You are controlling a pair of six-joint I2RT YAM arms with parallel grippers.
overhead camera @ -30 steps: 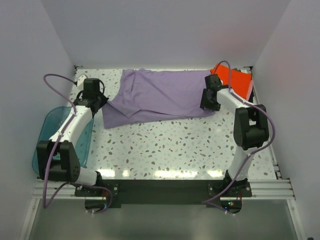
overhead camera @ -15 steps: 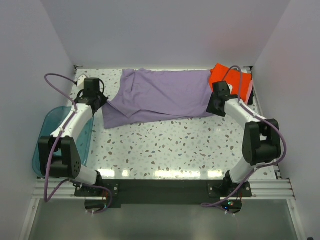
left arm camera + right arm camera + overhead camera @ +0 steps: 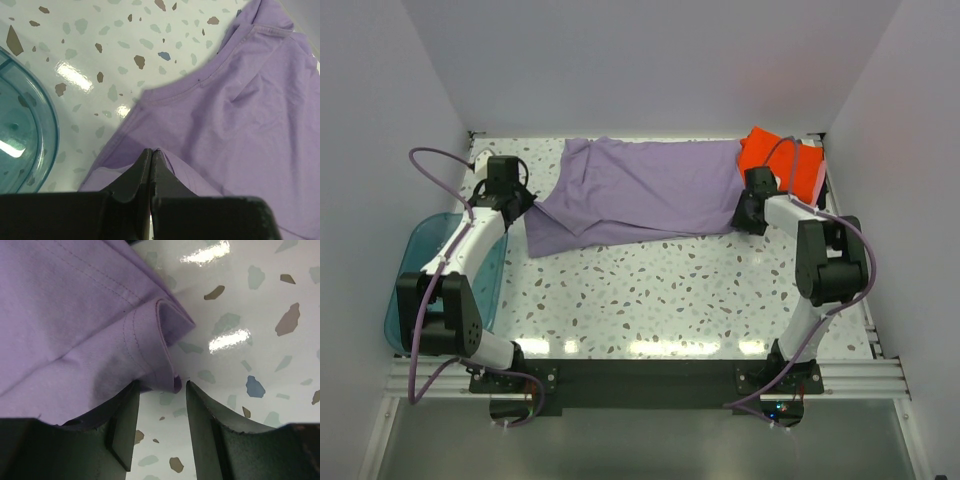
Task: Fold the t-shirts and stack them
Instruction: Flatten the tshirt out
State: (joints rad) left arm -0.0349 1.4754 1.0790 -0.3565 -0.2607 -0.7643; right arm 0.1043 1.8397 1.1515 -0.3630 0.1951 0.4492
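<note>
Step in hand: gripping the two ends of the plain lavender-purple cloth t-shirt [image 3: 640,195] for a fold; no fold is made yet.
Shirt position: spread flat across the far half of the speckled white tabletop [image 3: 660,290], its right end just beside the bright orange-red t-shirt [image 3: 775,158] in the far right corner.
Left fingers [image 3: 135,175]: pressed together, with a ridge of the purple shirt's left edge rising at their tips; judged clamped on the cloth.
Right fingers [image 3: 125,425]: a narrow gap apart, low over the tabletop, with the stitched hem corner of the shirt's right end lying at the tips. Nothing is held between them yet.
Next move: the right fingers need to slide onto that corner and close; both arms can then lift and carry the edge across.
Risk: the curled hem may slip out of a shallow pinch.
Other item: a teal translucent plastic tub [image 3: 420,260] at the left edge, apart from the shirt.
</note>
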